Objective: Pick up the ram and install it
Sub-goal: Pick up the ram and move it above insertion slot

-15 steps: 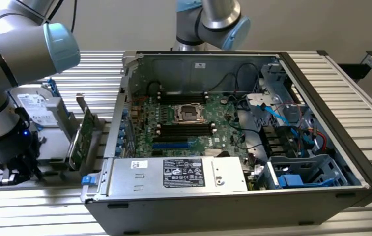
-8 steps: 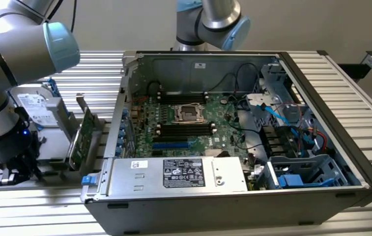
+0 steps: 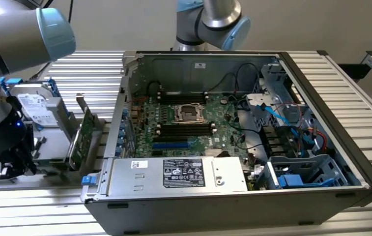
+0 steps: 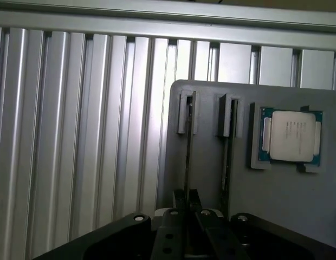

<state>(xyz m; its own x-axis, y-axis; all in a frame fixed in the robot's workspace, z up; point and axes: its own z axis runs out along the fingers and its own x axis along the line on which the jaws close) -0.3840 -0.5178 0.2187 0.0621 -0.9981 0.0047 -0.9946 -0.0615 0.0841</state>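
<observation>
The hand (image 4: 187, 205) is hanging low over a grey holder tray (image 4: 276, 206) that is lying on the ribbed tabletop (image 4: 76, 135), beside the open computer case (image 3: 238, 206). The ram (image 4: 188, 145) is standing on edge in a slot of the tray, straight ahead of the hand and running in under its tip. A second thin board (image 4: 227, 154) is standing in the neighbouring slot, just to one side of the hand. A processor chip (image 4: 290, 135) is lying flat further off on that same side. Whether the hand is gripping the ram or sitting loose around it, I cannot tell.
</observation>
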